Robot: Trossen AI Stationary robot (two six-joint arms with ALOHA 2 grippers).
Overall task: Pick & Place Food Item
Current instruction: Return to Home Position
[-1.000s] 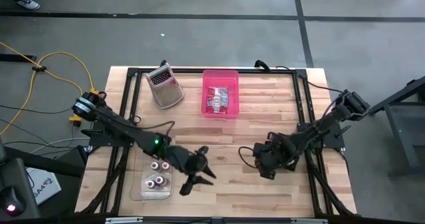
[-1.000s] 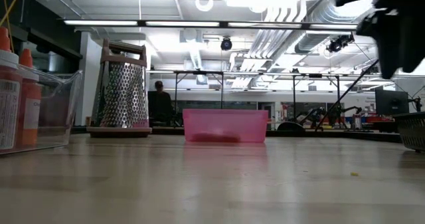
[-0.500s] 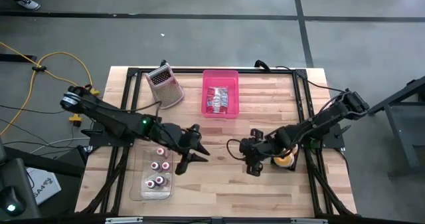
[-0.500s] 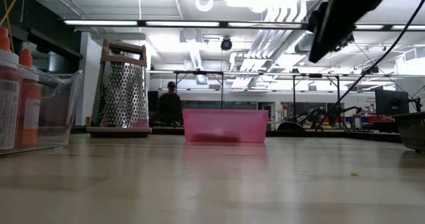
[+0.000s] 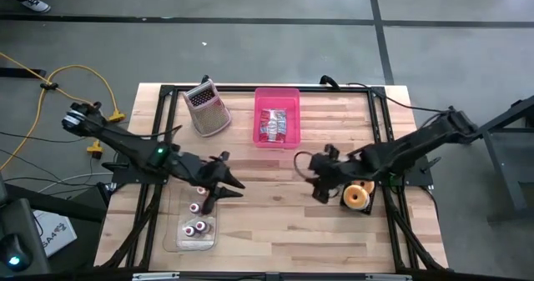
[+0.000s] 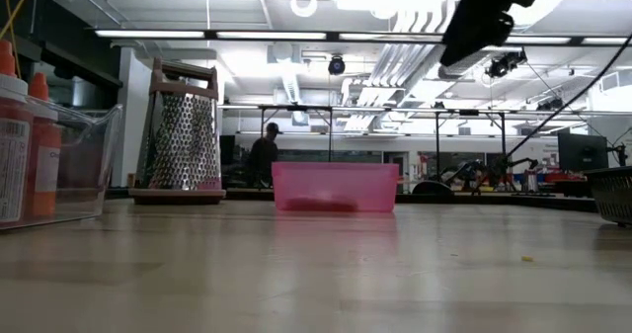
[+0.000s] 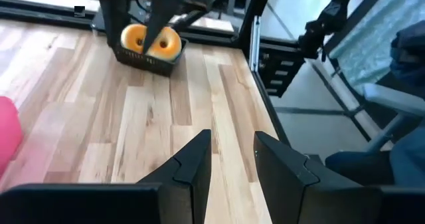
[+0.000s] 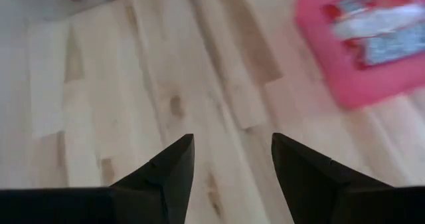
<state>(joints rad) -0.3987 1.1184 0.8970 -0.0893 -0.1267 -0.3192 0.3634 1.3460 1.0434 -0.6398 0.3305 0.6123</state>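
Left gripper [image 5: 224,185] hangs over the left half of the tabletop [image 5: 275,223], just beyond the clear container [image 5: 185,231]. Fingers spread, nothing between them; the left wrist view shows the gap plainly [image 7: 232,141].

Right gripper [image 5: 315,178] is over the tabletop right of centre, between the pink bin [image 5: 260,106] and the black bin [image 5: 364,209], closer to the black one. Fingers spread and empty too, bare wood under them in the right wrist view [image 8: 232,144]. The low view catches only a dark piece of the right arm [image 6: 489,17] and a small tip of the left arm at the top.

Donut [image 5: 359,196], orange-yellow in colour, lies inside the black bin near the right edge of the tabletop, in the nearer half. In the left wrist view the bin [image 7: 143,59] seems to hold two orange rings side by side [image 7: 166,44], partly hidden by the right gripper, so I cannot tell the count.

The pink bin sits at the middle of the far edge with wrapped packets [image 5: 277,124] inside. Metal grater [image 5: 207,107] stands left of it, toward the far left corner. The clear container is by the near left corner with small bottles [image 5: 198,226] in it. A person [image 6: 263,155] shows in the room behind.
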